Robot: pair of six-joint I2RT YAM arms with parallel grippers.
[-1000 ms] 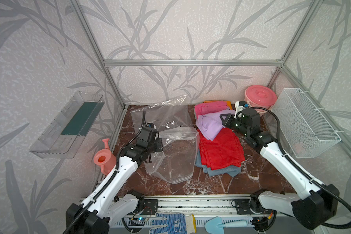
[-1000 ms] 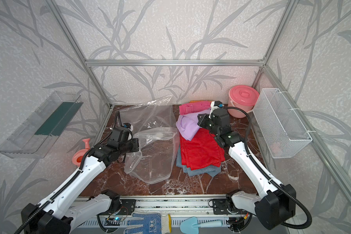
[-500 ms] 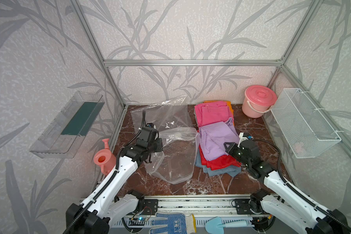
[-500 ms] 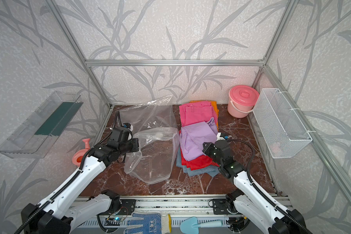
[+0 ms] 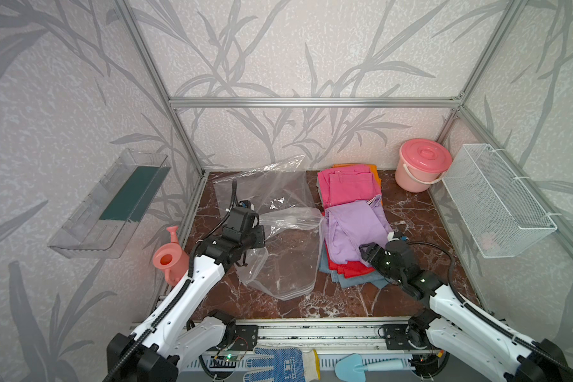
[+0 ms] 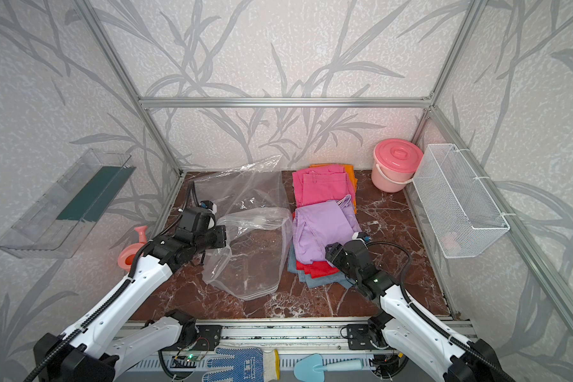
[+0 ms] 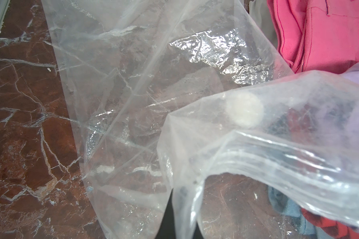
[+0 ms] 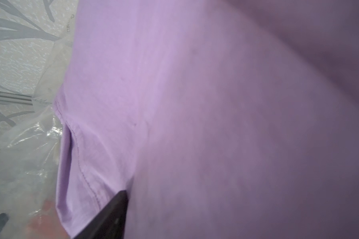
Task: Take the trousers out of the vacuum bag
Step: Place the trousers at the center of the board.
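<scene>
At the left rim of the counter (image 5: 411, 218) a pink watering can (image 5: 169, 261) stood close beside the left arm. The left hand (image 5: 260, 236) was clamped shut on a gathered fold of the vacuum bag (image 5: 285, 258), holding its zip-seal edge up off the marble. Its white valve disc (image 7: 244, 109) showed through the film in the left wrist view, and as far as could be seen the bag was empty.

Just right of the bag the trousers lay outside it in an overlapping pile. The hot pink pair (image 5: 348, 188) lay at the back over the orange pair (image 5: 376, 172), and the lilac pair (image 5: 354, 228) lay on top of the red pair (image 5: 351, 269) and the denim pair (image 5: 348, 282).

The right hand (image 5: 368, 253) sat at the lilac pair's near corner. Lilac cloth filled its wrist view, so whether its jaws stood wide or pinched cloth could not be told.

The step looked like settling the lilac pair on the pile. Doing it well meant freeing the cloth fully, then rising straight up so no hem dragged along.

Bare marble lay to the right of the pile. The pink bucket (image 5: 420, 168) and the wire basket (image 5: 497, 201) hemmed in the far right corner, so the near side looked the safest way to draw back.
</scene>
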